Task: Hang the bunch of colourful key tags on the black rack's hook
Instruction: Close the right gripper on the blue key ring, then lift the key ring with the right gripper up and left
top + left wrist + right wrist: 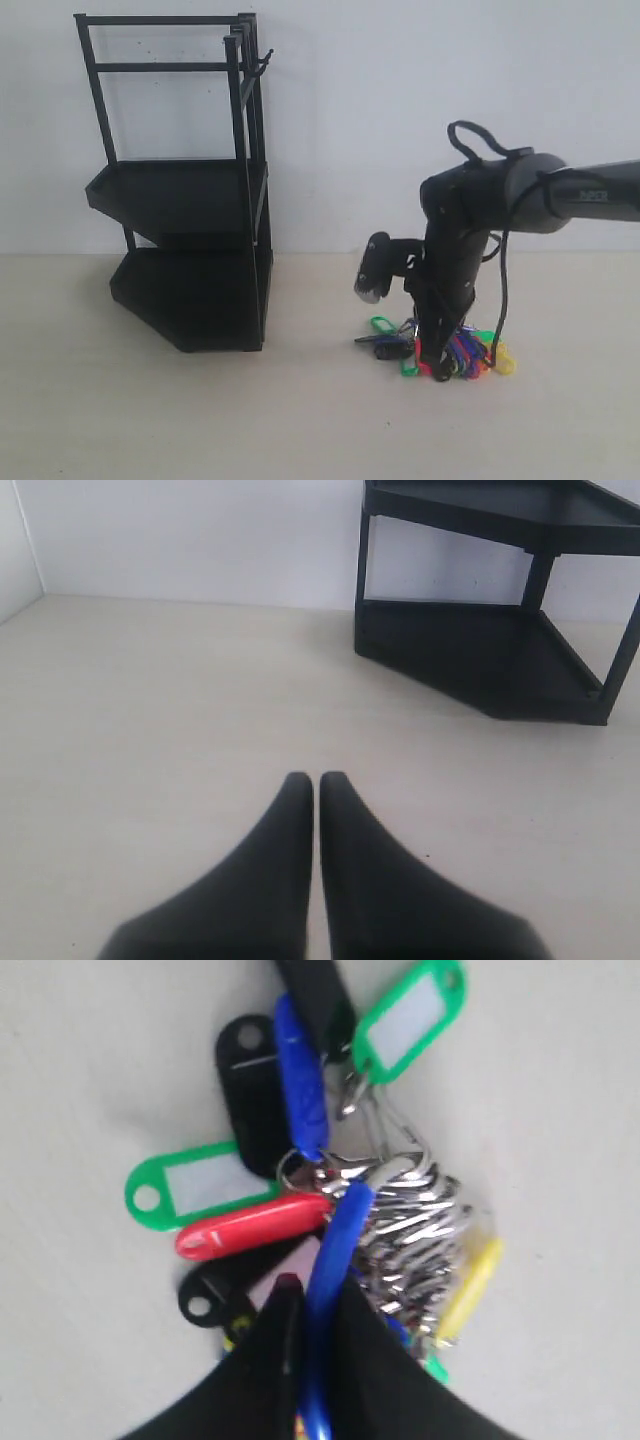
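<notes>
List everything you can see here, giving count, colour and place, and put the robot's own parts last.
black rack: one, black, stands on the table against the wall, left in the exterior view.
hook: one, black, on the rack's top corner post, nothing hanging on it.
colourful key tag bunch: one, with green, red, black, blue, yellow and purple tags on silver rings, lies on the table to the right of the rack.
table: one, pale cream.
wall: one, white, behind everything.
right arm: one, black, reaches down over the bunch.
right fingers: two, black, closed on the bunch's blue sleeve.
left fingers: two, black, shut, empty, over bare table, facing the rack.
</notes>
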Available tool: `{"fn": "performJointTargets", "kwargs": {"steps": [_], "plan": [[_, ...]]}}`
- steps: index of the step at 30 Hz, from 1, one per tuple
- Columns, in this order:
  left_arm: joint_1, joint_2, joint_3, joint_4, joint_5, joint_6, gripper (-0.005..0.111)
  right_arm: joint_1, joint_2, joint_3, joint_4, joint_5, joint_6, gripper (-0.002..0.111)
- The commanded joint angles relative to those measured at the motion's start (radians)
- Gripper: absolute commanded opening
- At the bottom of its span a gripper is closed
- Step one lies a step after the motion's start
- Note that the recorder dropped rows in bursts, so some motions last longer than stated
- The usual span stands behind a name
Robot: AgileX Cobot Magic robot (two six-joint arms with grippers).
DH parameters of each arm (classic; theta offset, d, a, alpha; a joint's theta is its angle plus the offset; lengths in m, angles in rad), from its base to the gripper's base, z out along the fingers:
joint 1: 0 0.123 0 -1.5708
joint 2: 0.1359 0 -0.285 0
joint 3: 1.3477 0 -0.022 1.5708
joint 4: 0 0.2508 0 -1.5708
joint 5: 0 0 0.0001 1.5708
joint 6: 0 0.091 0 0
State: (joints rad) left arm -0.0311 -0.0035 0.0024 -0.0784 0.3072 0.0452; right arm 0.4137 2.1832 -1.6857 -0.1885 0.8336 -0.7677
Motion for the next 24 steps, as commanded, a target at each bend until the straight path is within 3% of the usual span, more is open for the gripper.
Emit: {"fn": "performJointTargets", "kwargs": {"steps": [1, 5, 10, 15, 20, 24], "plan": [[0.003, 0.004, -0.002, -0.002, -0.011, 0.0, 0.004, -0.005, -0.127, -0.001, -0.001, -0.028, 0.196, 0.0], [0.003, 0.004, -0.002, -0.002, -0.011, 0.0, 0.004, -0.017, -0.293, -0.001, 0.072, -0.056, 0.475, 0.0], [0.003, 0.004, -0.002, -0.002, -0.011, 0.0, 0.004, -0.086, -0.451, -0.001, 0.343, -0.046, 0.483, 0.0], [0.003, 0.004, -0.002, -0.002, -0.011, 0.0, 0.004, -0.174, -0.606, 0.083, 0.606, -0.091, 0.335, 0.0], [0.003, 0.004, -0.002, -0.002, -0.011, 0.0, 0.004, -0.206, -0.821, 0.326, 0.805, -0.224, 0.157, 0.0], [0.003, 0.004, -0.002, -0.002, -0.011, 0.0, 0.004, -0.206, -0.973, 0.539, 1.082, -0.413, -0.024, 0.0]]}}
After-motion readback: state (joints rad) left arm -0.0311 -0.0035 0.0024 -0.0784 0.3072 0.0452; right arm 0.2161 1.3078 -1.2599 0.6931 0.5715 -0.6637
